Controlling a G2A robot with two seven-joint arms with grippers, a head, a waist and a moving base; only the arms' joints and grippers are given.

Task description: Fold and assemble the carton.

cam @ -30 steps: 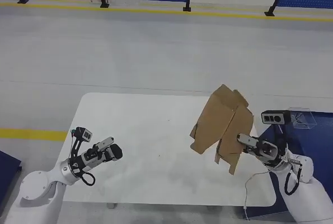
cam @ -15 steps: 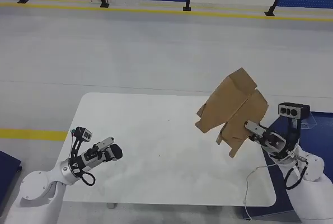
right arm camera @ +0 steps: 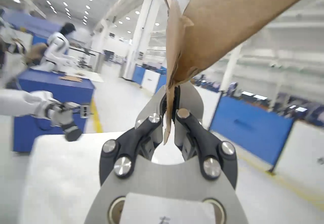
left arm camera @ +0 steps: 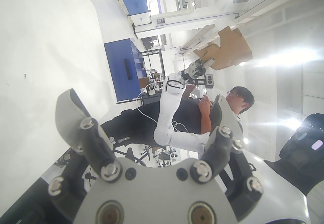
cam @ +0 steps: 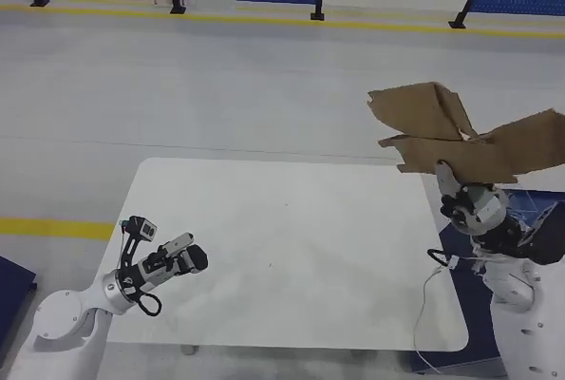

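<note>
The carton [cam: 472,133] hangs in the air at the upper right of the top view, off past the right edge of the table [cam: 291,237] and touching nothing but the gripper beneath it. It is an unfolded brown blank, half splayed, with its long axis running roughly across the frame and flaps sticking out at both ends. The right gripper [cam: 445,176] sits directly under it. In the right wrist view that gripper [right arm camera: 170,98] has its jaws pinched tight on a thin bottom edge of the cardboard [right arm camera: 227,20], which rises up and away from the fingers.

The left gripper [cam: 182,252] is at the lower left of the top view, over the table's left side, its fingers spread wide with nothing between them. From its own camera the carton [left arm camera: 230,50] looks small and far off.

So the whole table lies between the free gripper and the carton. To my eye, the carton needs bringing down and leftward before the left arm can help fold anything.
</note>
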